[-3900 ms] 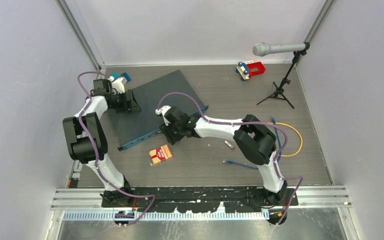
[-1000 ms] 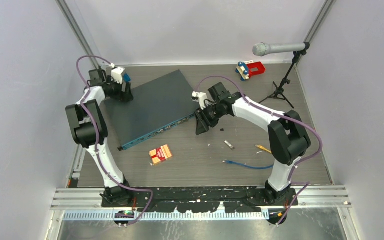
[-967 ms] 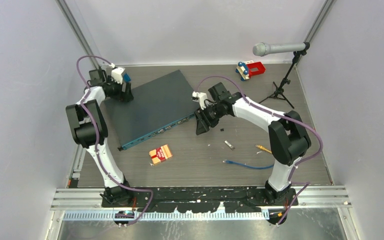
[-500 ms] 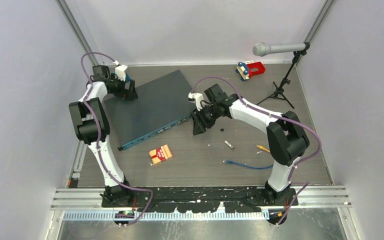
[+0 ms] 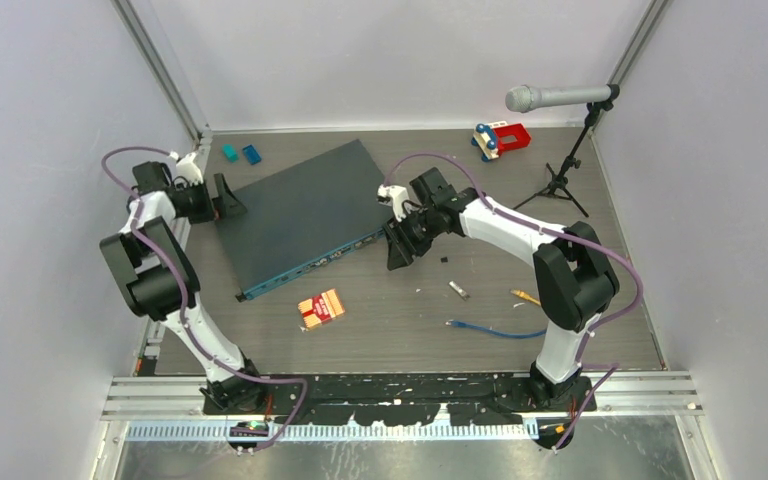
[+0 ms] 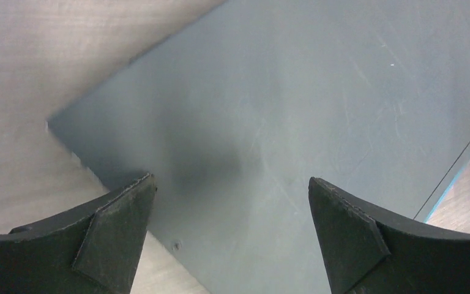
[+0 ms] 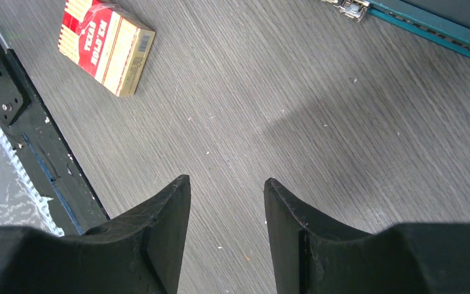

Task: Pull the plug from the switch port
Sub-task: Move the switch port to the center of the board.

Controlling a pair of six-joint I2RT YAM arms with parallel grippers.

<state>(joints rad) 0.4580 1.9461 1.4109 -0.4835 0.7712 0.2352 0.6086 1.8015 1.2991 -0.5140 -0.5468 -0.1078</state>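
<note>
Switch (image 5: 305,215) is laid diagonally on the table (image 5: 380,330), its socket edge turned near-right. Right gripper (image 7: 226,184), part-open and empty, is held off that edge's right end, nearer the sockets. Left gripper (image 6: 231,184), spread wide and empty, is held over the far-left corner. No seated plug can be made out. The red-yellow box (image 7: 107,46) carries print that can partly be read.

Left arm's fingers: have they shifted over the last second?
Yes. Seen from above, the fingers slid left and nearer, from the far-left edge of the switch to its left corner.

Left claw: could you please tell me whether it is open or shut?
Open. In the left wrist view the left claw stands spread wide over the switch, with nothing between its fingers.
</note>
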